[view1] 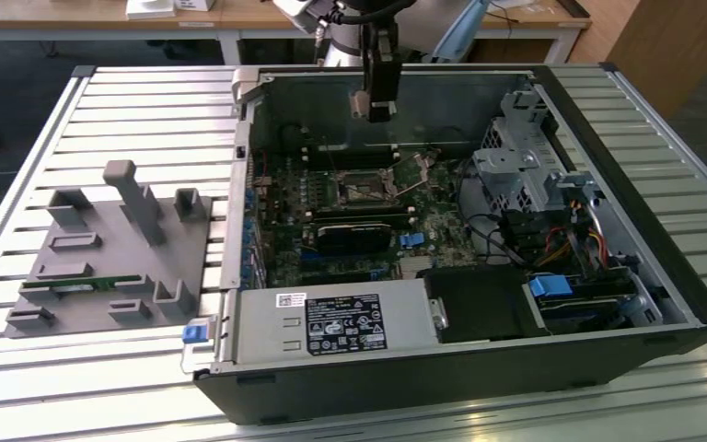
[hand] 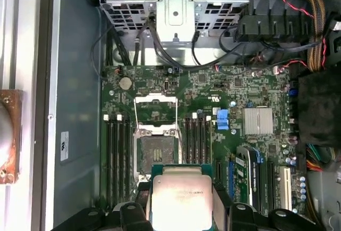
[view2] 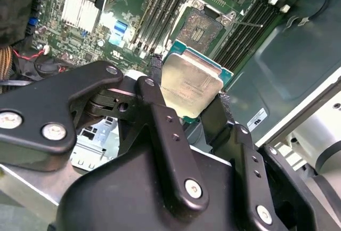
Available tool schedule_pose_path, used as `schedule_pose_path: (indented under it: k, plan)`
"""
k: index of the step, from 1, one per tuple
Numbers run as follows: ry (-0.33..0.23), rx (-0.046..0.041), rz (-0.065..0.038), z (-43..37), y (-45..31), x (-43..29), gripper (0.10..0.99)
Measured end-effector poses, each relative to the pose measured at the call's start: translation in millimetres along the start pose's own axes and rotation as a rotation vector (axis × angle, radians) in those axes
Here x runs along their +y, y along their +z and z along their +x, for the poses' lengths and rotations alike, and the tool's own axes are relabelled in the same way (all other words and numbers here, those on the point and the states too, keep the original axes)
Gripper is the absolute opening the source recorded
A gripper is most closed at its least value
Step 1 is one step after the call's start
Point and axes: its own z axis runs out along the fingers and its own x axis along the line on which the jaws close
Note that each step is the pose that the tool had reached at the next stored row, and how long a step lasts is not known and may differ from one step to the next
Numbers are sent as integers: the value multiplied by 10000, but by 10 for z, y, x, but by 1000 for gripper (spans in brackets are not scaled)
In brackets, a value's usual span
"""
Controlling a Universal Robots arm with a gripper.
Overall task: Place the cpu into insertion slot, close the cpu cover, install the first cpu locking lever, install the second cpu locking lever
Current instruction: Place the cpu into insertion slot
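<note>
Placement step in hand — my gripper (view1: 379, 112), clamped on the chip (hand: 181, 199), hangs over the board (hand: 240, 81) near the bare socket (hand: 158, 148), cover (hand: 154, 98) raised — seating, I judge, calls for squaring chip to socket.

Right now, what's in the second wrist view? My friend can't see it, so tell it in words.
A black gripper holds the cpu, a flat silvery square chip, over a green circuit board. The square insertion slot on that board is empty.
</note>
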Motion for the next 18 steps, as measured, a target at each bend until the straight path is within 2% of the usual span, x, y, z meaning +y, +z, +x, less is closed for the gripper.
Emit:
schedule_pose_path:
  k: [13, 18]
  plan:
    - [756, -94, -9, 0, 30, -5, 541]
    - [631, -84, -8, -2, 67, -18, 541]
